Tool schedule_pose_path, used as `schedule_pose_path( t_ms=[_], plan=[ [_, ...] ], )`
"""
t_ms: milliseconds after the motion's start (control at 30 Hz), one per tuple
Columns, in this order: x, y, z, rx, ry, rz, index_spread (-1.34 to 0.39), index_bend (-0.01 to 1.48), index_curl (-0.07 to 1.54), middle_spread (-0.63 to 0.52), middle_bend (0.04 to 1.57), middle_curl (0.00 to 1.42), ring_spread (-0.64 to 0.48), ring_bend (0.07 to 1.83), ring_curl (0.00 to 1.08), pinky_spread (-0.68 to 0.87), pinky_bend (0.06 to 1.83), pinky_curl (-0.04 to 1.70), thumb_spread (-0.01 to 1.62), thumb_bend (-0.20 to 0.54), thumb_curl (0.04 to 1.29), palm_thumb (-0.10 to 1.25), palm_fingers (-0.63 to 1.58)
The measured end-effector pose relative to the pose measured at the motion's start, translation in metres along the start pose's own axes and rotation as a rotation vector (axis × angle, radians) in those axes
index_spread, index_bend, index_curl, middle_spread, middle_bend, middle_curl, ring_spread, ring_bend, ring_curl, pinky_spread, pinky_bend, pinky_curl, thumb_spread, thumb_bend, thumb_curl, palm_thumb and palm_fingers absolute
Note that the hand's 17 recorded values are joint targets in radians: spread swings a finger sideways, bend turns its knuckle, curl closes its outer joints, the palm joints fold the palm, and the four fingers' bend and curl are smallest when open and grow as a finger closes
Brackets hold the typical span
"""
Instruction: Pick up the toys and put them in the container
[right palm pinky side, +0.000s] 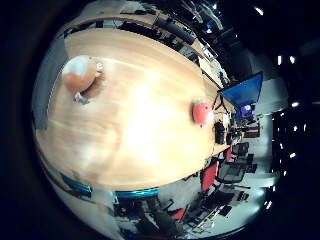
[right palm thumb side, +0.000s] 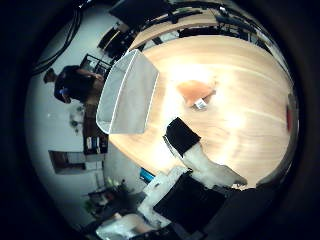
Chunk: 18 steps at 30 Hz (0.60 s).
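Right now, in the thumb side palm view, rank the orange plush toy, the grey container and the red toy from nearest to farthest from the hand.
1. Orange plush toy: on the wooden table, just beyond the black-tipped finger of the hand.
2. Grey container: at the table's edge, beside the plush toy; close to it in range, so this order is tentative.
3. Red toy: at the table's far edge, clearly farthest.

The broad, pale wooden table (right palm pinky side: 135, 130) has a smooth, faintly glossy top with fine lengthwise grain that throws back the room light in soft patches. At one of its edges stands a light grey rectangular container (right palm thumb side: 127, 95) whose walls look like matt cloth, trimmed with a white band along the rim. The orange and white plush toy (right palm pinky side: 80, 75) looks soft and fuzzy, the round red toy (right palm pinky side: 202, 112) looks smooth, and the hand (right palm thumb side: 192, 150) shows matt black padding on hard white plastic.
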<state>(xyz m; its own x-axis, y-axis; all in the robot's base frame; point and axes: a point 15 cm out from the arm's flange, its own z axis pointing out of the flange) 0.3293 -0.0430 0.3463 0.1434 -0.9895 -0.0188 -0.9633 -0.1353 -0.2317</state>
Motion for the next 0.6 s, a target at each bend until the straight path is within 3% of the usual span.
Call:
schedule_pose_path(
  t_ms=[600],
  plan=[
    [-0.0002,0.0006,-0.0037,-0.013,-0.005,0.002,-0.47,0.17,0.29,-0.14,0.25,0.36,-0.08,0.55,0.2,0.36,0.53,0.21,1.06,-0.023,0.28,0.36,0.33]
  ],
)
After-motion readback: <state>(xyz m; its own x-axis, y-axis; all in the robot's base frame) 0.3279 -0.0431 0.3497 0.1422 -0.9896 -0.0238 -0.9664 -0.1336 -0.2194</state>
